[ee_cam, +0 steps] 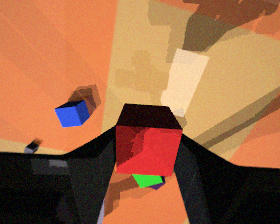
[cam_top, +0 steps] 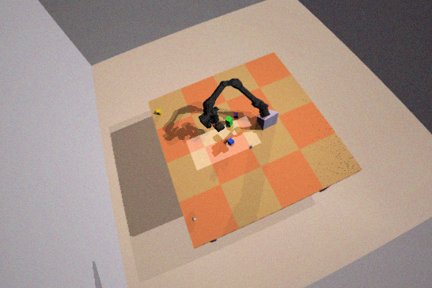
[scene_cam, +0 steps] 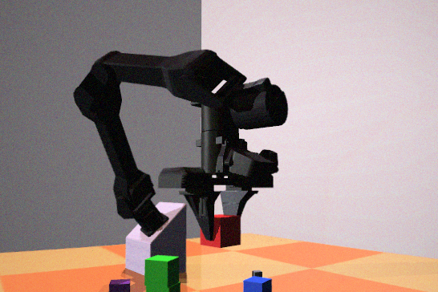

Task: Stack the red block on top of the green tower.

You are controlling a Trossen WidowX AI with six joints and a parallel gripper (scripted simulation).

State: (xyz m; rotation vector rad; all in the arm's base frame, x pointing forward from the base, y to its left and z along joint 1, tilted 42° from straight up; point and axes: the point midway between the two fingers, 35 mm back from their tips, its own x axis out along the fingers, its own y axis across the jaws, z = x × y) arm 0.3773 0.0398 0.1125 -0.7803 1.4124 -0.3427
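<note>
The red block (scene_cam: 229,232) (ee_cam: 148,152) is off the table, held between the fingers. My gripper (scene_cam: 223,229) (ee_cam: 145,128) is shut on it, pointing down. In the top view the block is almost wholly hidden by the gripper. The green tower (cam_top: 229,121) (scene_cam: 161,273) (ee_cam: 148,180) stands upright, with its lower part slightly offset from the top part in the exterior view. The held block is higher than the tower top and off to its side, not touching it. In the wrist view the red block covers part of the tower; its foot is cut off in the exterior view.
A blue block (cam_top: 231,142) (scene_cam: 257,285) (ee_cam: 72,115) and a small dark block (cam_top: 250,146) (ee_cam: 32,147) lie to one side. A purple block (cam_top: 236,115) (scene_cam: 119,285) is near the tower. The arm's lavender base (cam_top: 268,121) (scene_cam: 138,253) stands beyond. A yellow object (cam_top: 158,111) lies at the table edge.
</note>
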